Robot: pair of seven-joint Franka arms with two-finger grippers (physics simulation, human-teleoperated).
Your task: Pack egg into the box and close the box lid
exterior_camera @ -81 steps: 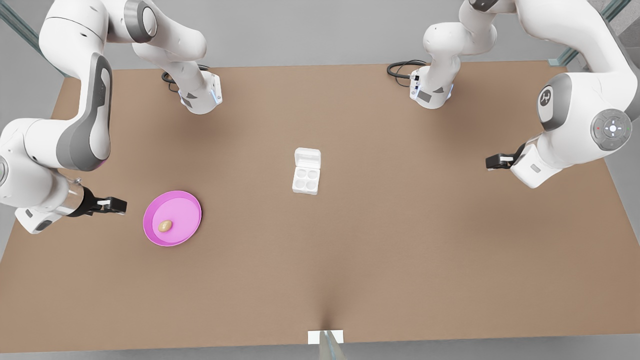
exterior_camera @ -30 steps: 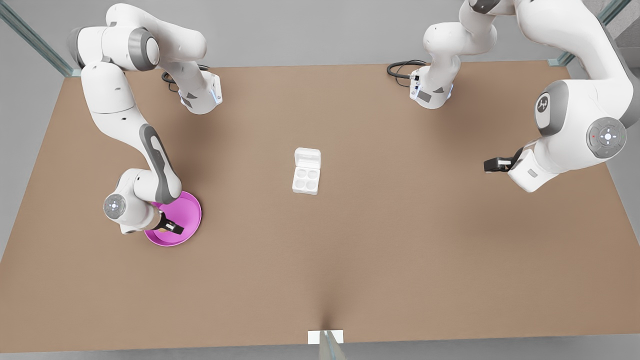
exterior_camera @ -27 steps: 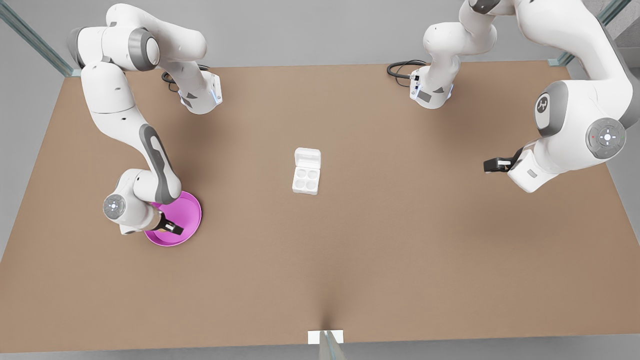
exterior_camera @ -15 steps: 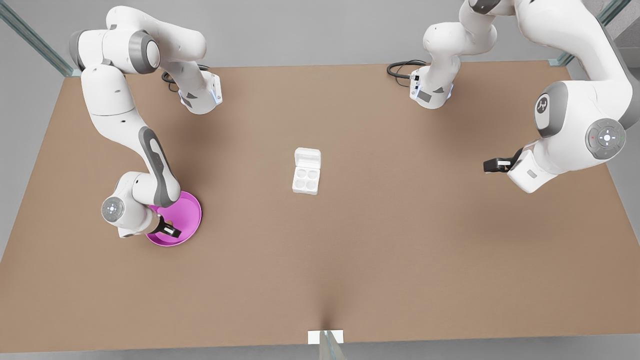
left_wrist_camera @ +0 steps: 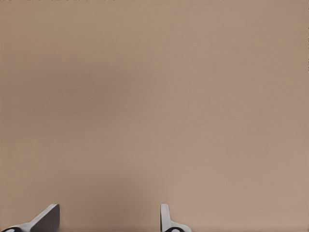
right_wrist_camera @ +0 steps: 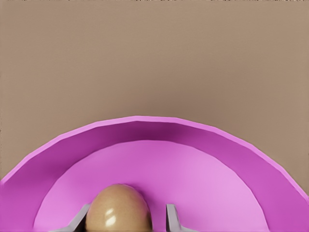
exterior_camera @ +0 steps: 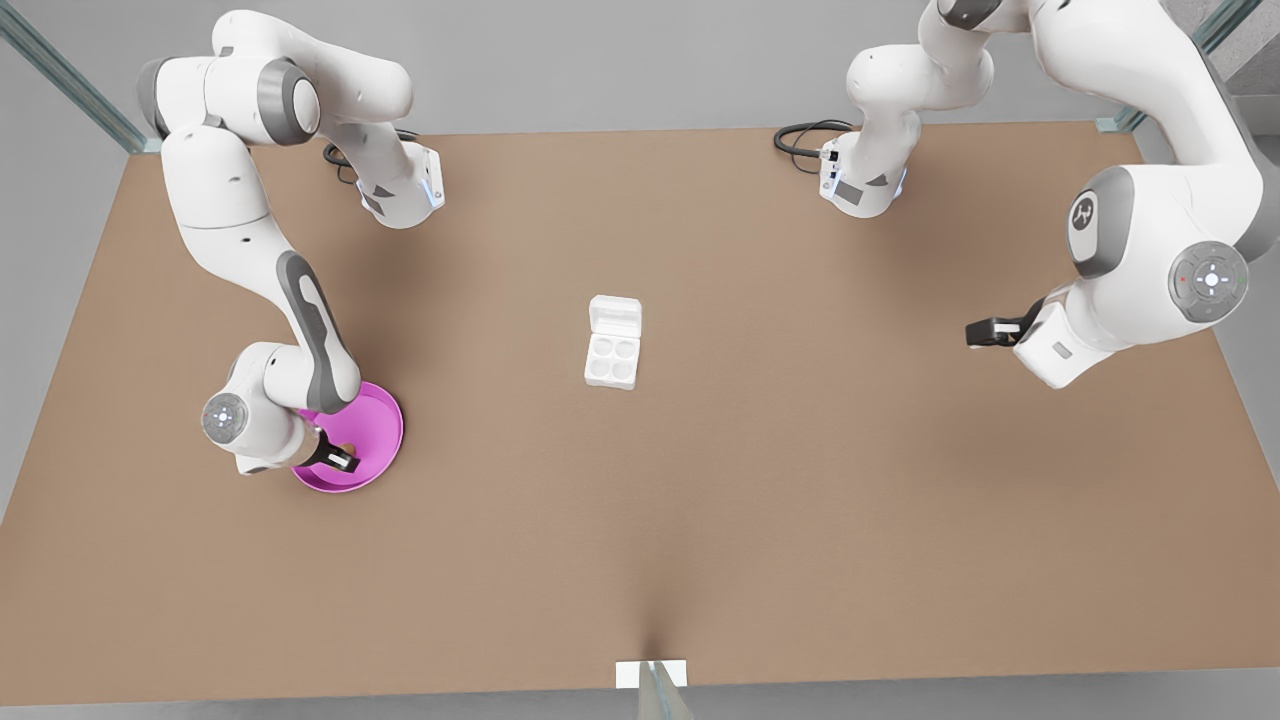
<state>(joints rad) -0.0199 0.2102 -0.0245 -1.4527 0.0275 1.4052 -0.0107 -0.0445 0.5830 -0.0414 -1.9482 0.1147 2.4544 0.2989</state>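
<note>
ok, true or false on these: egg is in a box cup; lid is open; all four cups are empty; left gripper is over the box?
Egg in a box cup: false. The egg lies on the pink plate, between the right gripper's open fingers.
Lid open: true. The box lid lies folded back.
Four cups empty: true for the box.
Left gripper over the box: false. The left gripper hovers open over bare table, at the front view's right.

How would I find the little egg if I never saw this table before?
Look for the round pink plate on the brown table, at the front view's left. The right gripper is down in it, fingers either side of the egg. It is the one tan, shiny oval.
</note>
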